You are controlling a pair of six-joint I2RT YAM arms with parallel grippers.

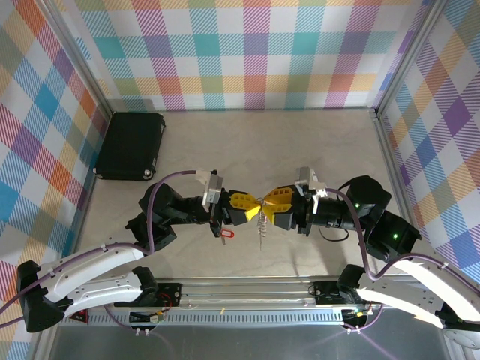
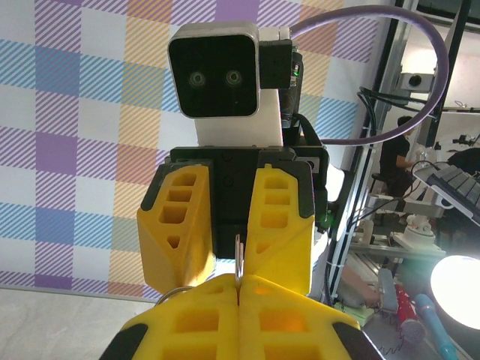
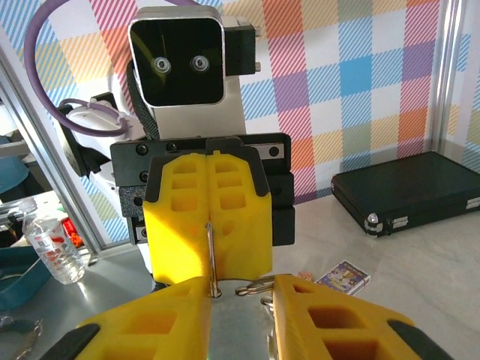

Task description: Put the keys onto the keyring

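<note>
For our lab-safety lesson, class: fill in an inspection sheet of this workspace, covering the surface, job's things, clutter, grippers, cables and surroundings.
Surface: beige table, no spills seen.
Job's things: keyring held up between the grippers, thin pieces hanging; red key lying on the table, not on the ring.
Clutter: black case, shut, back left; small printed card on the table.
Grippers: left gripper shut on the keyring; right gripper jaws apart about its loop.
Cables: purple cables loop over both arms.
Surroundings: checked walls; water bottle outside the frame.
</note>
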